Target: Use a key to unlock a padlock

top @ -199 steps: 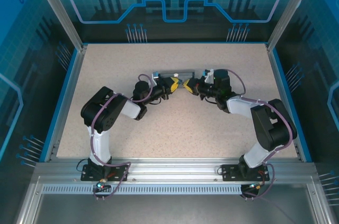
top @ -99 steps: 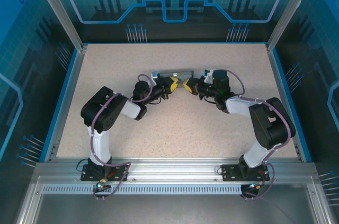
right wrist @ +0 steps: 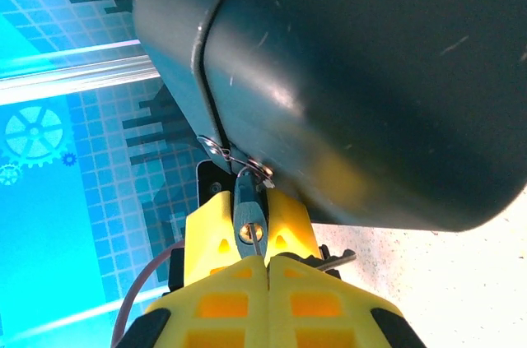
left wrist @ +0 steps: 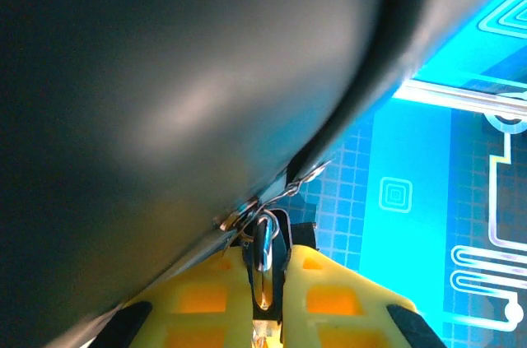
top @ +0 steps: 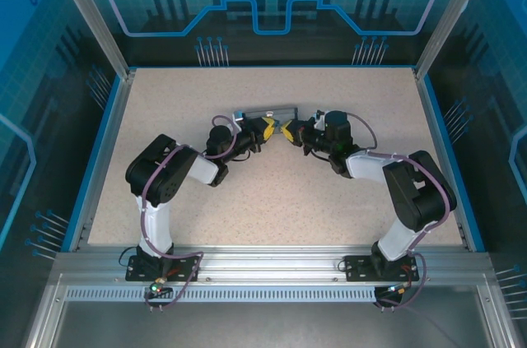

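We are inserting: our left end effector (left wrist: 265, 259) clamps the tiny bluish-teal padlock (right wrist: 247, 211), our right end effector (right wrist: 267, 266) pinches what seems the thin dark metal key (right wrist: 258, 243), needing fine alignment with the keyhole (right wrist: 247, 233) next.

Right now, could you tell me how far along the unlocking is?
Done: left jaws pinch the padlock hanging on the tin. In hand: right jaws, shut on a thin sliver that looks like the key, sit at its keyhole. Left: turning it and freeing the shackle, which looks closed.
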Action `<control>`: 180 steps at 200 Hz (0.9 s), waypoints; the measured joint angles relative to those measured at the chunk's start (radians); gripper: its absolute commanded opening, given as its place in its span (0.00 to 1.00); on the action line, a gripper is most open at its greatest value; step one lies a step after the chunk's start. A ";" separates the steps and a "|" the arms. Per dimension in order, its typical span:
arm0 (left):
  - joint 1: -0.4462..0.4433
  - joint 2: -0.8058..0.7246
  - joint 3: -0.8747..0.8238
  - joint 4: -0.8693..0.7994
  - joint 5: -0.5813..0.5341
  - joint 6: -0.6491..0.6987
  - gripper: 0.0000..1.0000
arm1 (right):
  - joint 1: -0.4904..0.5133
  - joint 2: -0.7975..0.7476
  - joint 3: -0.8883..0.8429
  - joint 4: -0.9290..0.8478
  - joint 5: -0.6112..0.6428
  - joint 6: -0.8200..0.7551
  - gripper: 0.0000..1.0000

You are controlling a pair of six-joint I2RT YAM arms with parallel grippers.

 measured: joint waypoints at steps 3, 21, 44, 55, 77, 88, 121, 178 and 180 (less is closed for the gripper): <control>0.000 0.000 0.000 0.000 0.000 0.000 0.00 | 0.000 0.000 0.000 0.000 0.000 0.000 0.00; 0.000 0.000 0.000 0.000 0.000 0.000 0.00 | 0.000 -0.001 0.001 -0.008 0.000 -0.012 0.00; 0.000 0.000 0.000 -0.004 0.000 0.000 0.00 | 0.000 -0.013 0.031 -0.089 -0.003 -0.081 0.00; 0.000 0.000 0.000 -0.002 0.000 0.000 0.00 | 0.000 -0.025 0.065 -0.165 -0.004 -0.138 0.00; 0.000 0.000 0.000 0.010 0.000 0.000 0.00 | 0.001 -0.049 0.120 -0.297 0.000 -0.245 0.00; 0.000 0.000 0.000 0.015 0.007 0.000 0.00 | 0.002 -0.057 0.126 -0.327 0.002 -0.276 0.00; -0.002 0.000 0.000 0.015 0.011 0.000 0.00 | 0.001 -0.059 0.108 -0.298 0.000 -0.282 0.00; 0.009 0.001 0.000 -0.010 -0.010 0.002 0.00 | 0.000 0.037 0.045 -0.030 -0.035 -0.134 0.00; 0.010 0.001 0.000 -0.010 -0.012 0.002 0.00 | 0.000 0.039 0.045 -0.025 -0.036 -0.131 0.00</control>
